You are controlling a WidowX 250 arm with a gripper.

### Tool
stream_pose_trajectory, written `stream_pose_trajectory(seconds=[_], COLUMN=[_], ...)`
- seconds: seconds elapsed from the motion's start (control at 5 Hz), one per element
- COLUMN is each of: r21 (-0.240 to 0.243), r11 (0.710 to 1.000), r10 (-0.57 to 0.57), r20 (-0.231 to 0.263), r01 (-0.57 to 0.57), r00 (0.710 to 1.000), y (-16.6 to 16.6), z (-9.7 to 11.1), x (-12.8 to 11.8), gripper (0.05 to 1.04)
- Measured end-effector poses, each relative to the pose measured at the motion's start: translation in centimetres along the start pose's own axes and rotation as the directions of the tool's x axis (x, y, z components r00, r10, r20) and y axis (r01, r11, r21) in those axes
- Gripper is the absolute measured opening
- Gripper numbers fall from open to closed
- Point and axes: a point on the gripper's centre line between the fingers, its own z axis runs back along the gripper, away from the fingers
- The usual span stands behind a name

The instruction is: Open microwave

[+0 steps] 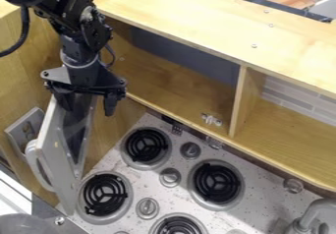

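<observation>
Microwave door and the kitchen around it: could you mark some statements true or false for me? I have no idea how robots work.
1. The microwave door is open. True.
2. The gripper is down by the faucet. False: it is at the upper end of the microwave door.
3. The gripper's two fingers are spread apart. True.
4. The door handle is on the side of the door facing the stove burners. False: it is on the other side, toward the left of the view.
5. The burner coils are black. True.
</observation>
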Motion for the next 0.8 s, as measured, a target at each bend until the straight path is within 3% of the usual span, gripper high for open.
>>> stream_pose_trajectory(seconds=[0.4, 0.8], r21=[0.018, 0.017], r11=[0.998, 0.992], r10=[-0.065, -0.127], r20=[0.006, 0.147], r01=[0.065, 0.126], r00=[0.998, 0.981], y=[-0.9, -3.3], z=[0.9, 6.8], x=[0.3, 3.2], gripper=[1.0, 1.0])
